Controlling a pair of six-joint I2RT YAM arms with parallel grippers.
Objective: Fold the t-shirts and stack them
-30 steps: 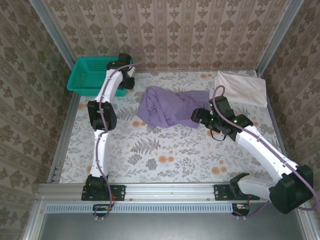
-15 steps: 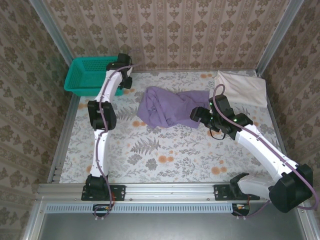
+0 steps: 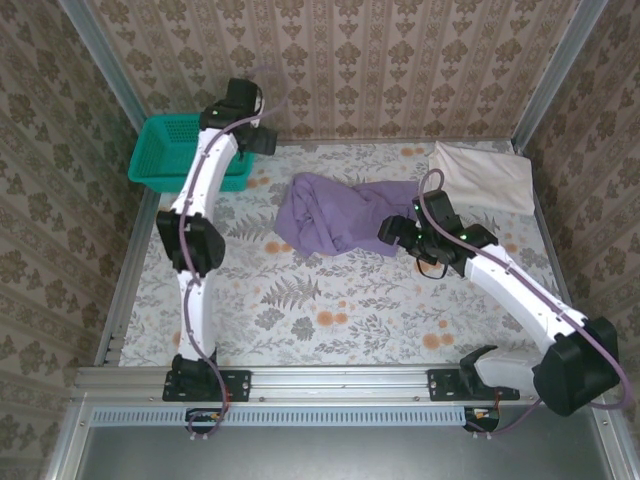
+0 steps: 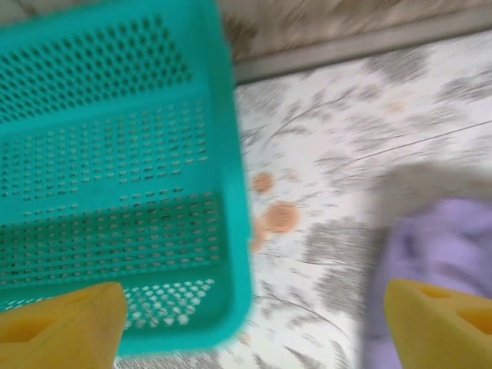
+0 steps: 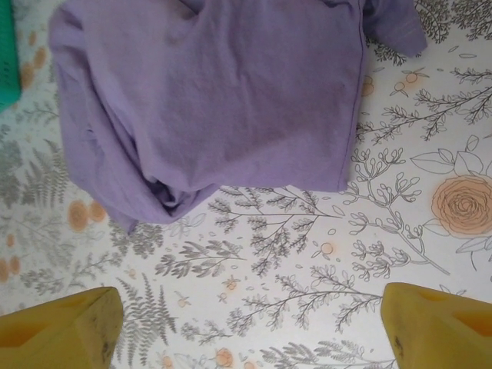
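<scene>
Progress early: lavender shirt (image 3: pixel 340 222) crumpled mid-table, off-white shirt (image 3: pixel 482 175) looks folded at far-right corner, nothing stacked; left gripper (image 4: pixel 246 323) and right gripper (image 5: pixel 246 323) both open, empty.

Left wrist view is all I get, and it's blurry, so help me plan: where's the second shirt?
Observer: The off-white shirt lies at the far right corner of the table, apart from the purple shirt.
Operator: And the right gripper?
Observer: Open, poised beside the purple shirt's right edge.
Operator: Is the purple one folded yet?
Observer: No, it lies rumpled, bunched at one corner.
</scene>
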